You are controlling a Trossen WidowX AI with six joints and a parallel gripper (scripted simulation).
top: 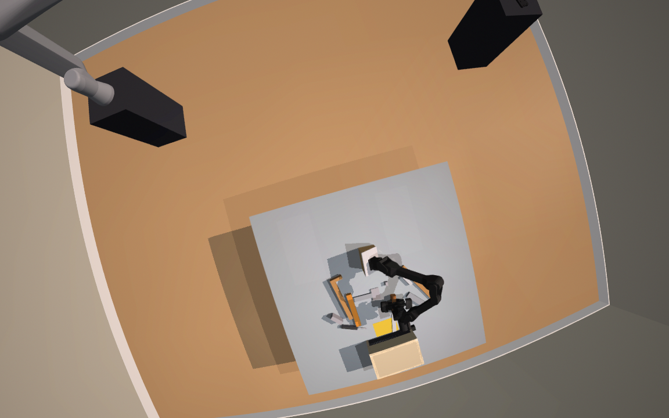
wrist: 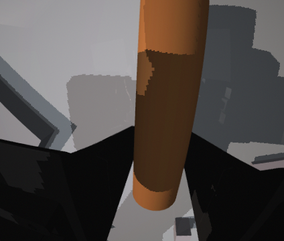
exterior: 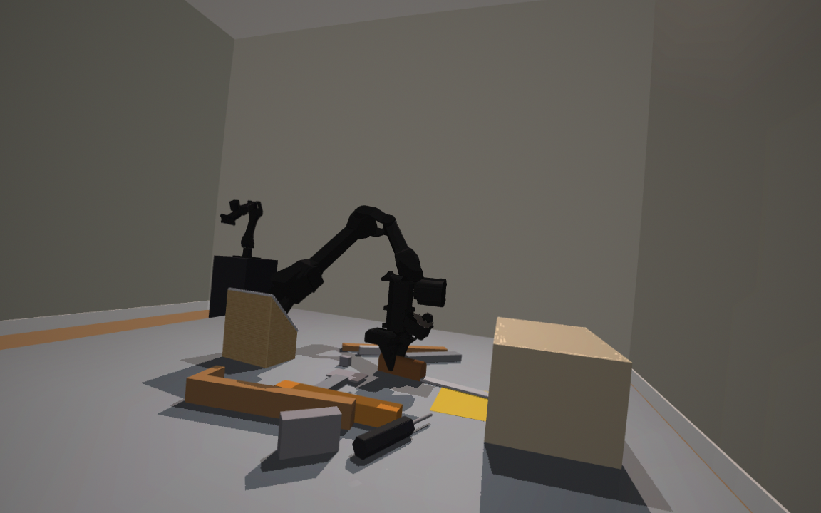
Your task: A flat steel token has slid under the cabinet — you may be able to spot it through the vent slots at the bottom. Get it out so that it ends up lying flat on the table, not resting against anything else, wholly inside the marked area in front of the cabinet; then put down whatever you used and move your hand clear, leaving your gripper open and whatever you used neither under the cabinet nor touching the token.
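My gripper (top: 394,302) (exterior: 394,365) (wrist: 160,134) is shut on the orange handle (exterior: 412,368) (wrist: 169,100) of a tool, low over the table. The tool's thin pale shaft (top: 393,324) (exterior: 455,385) runs from the handle over the marked area toward the cabinet; its far end is hidden in the exterior view. The yellow marked area (top: 381,328) (exterior: 458,405) lies in front of the cabinet (top: 397,358) (exterior: 554,402). Dark vent slots (top: 382,339) show on the cabinet's front side. I cannot make out the steel token in any view.
A black-handled tool (top: 348,327) (exterior: 383,437) and a grey block (top: 334,317) (exterior: 309,433) lie beside orange bars (top: 339,297) (exterior: 260,398). A slant-topped box (top: 368,259) (exterior: 251,328) stands near the arm's base. More orange and grey pieces lie beyond the gripper in the exterior view.
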